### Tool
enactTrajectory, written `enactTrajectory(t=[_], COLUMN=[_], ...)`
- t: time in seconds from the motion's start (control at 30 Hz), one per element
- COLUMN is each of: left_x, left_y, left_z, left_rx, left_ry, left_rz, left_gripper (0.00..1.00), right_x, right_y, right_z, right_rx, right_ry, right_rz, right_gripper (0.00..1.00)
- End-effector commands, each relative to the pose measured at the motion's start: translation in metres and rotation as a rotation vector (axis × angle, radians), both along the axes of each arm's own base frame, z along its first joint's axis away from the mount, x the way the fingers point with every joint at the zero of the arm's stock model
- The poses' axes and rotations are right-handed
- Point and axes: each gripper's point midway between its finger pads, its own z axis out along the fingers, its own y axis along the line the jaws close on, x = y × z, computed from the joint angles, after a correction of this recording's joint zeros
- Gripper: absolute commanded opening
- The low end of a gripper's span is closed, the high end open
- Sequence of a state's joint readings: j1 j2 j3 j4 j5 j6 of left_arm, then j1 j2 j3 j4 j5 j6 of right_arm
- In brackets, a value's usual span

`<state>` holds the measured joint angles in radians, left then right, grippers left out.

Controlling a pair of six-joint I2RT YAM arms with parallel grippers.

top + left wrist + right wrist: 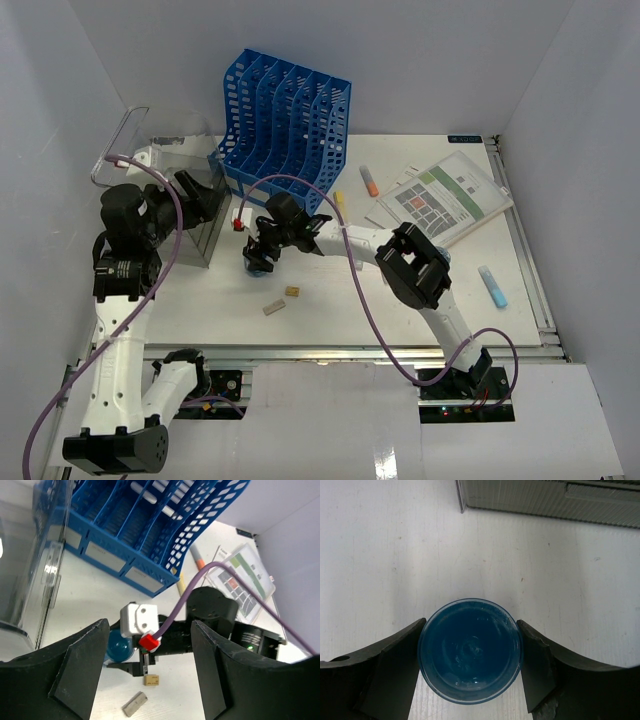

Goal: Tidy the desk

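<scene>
Plain white walls close in three sides: the back wall (420, 60), the left wall (45, 150) and the right wall (590, 220). They meet the desk (320, 322) at its edges. A white panel (330, 425) lies along the near side. The light is even and soft, with faint shadows

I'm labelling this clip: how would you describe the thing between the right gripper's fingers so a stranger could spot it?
Start at the blue file rack at the back of the desk. In front of its left end, the right gripper grips a small round blue tub. It is the only round thing there; the small blocks nearby are pale and boxy.
</scene>
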<state>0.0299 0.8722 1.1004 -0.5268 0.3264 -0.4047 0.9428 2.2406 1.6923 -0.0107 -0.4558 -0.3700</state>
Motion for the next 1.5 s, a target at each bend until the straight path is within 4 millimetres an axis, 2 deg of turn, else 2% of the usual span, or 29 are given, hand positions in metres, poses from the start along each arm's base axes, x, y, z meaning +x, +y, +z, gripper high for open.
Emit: enactTrajectory(t=[0.0, 0.07, 0.2, 0.27, 0.37, 0.43, 0.5, 0.57, 0.7, 0.9, 1.17, 1.47], left_x=[-0.020, -0.029, -0.044, -0.052, -0.066, -0.077, -0.081, -0.087, -0.092, -0.096, -0.100, -0.102], left_y=[-0.006, -0.007, -0.007, -0.006, -0.003, -0.002, -0.002, -0.001, 0.002, 0.002, 0.002, 0.002], left_z=[0.055, 0.062, 0.069, 0.074, 0.081, 0.082, 0.080, 0.076, 0.069, 0.059, 0.055, 0.059], left_rx=[0.001, -0.012, -0.030, -0.034, -0.040, -0.047, -0.056, -0.062, -0.075, -0.090, -0.085, -0.084], left_ry=[-0.151, -0.176, -0.202, -0.224, -0.254, -0.268, -0.270, -0.270, -0.260, -0.241, -0.233, -0.242], left_rz=[-0.037, -0.034, -0.024, -0.013, 0.010, 0.019, 0.026, 0.037, 0.059, 0.066, 0.064, 0.067], left_gripper=[0.79, 0.81, 0.84, 0.87, 0.90, 0.91, 0.92, 0.92, 0.92, 0.92, 0.92, 0.93], right_x=[0.007, 0.008, 0.012, 0.013, 0.023, 0.043, 0.053, 0.073, 0.086, 0.114, 0.132, 0.123], right_y=[0.004, 0.003, 0.003, 0.006, 0.011, 0.020, 0.028, 0.035, 0.043, 0.050, 0.057, 0.074], right_z=[0.012, 0.014, 0.027, 0.041, 0.073, 0.103, 0.103, 0.130, 0.162, 0.152, 0.151, 0.145], right_rx=[0.041, 0.034, 0.045, 0.067, 0.131, 0.204, 0.228, 0.320, 0.525, 0.630, 0.708, 0.719], right_ry=[-0.068, -0.087, -0.114, -0.081, 0.003, 0.072, 0.207, 0.303, 0.468, 0.831, 0.886, 0.919], right_rz=[0.006, 0.013, 0.028, 0.033, 0.000, -0.067, -0.156, -0.238, -0.266, -0.392, -0.456, -0.452], right_gripper=[0.69, 0.83, 0.91, 0.95, 0.99, 0.98, 1.00, 0.94, 0.85, 0.70, 0.69, 0.68])
